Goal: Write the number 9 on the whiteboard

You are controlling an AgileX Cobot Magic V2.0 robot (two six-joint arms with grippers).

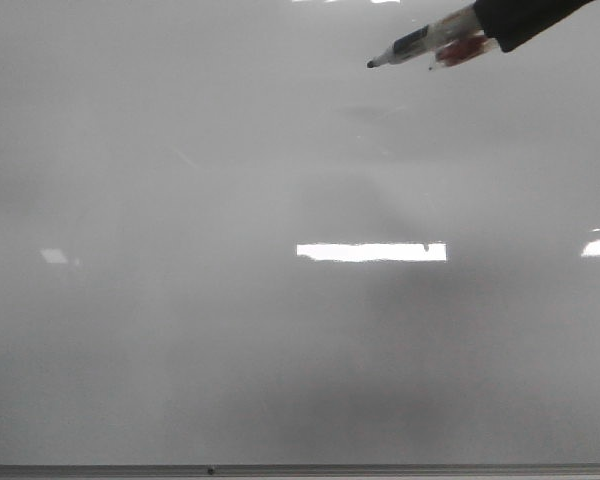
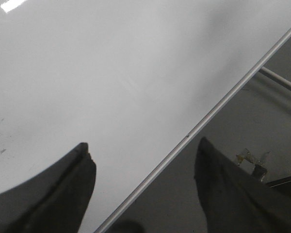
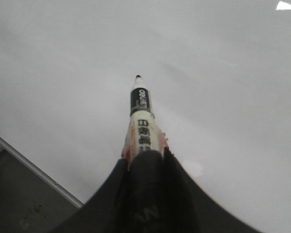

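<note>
A light, rigid marker (image 3: 141,124) is clenched at its rear barrel by the right gripper (image 3: 146,160), uncapped tip held off the slippery whiteboard (image 1: 180,330).

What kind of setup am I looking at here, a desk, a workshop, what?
Most likely a bare lab or test bench: a large glossy whiteboard lies flat and fills the view, its thin metal frame edging a grey floor, and the right gripper holds a marker above it. Nothing is written yet.
</note>
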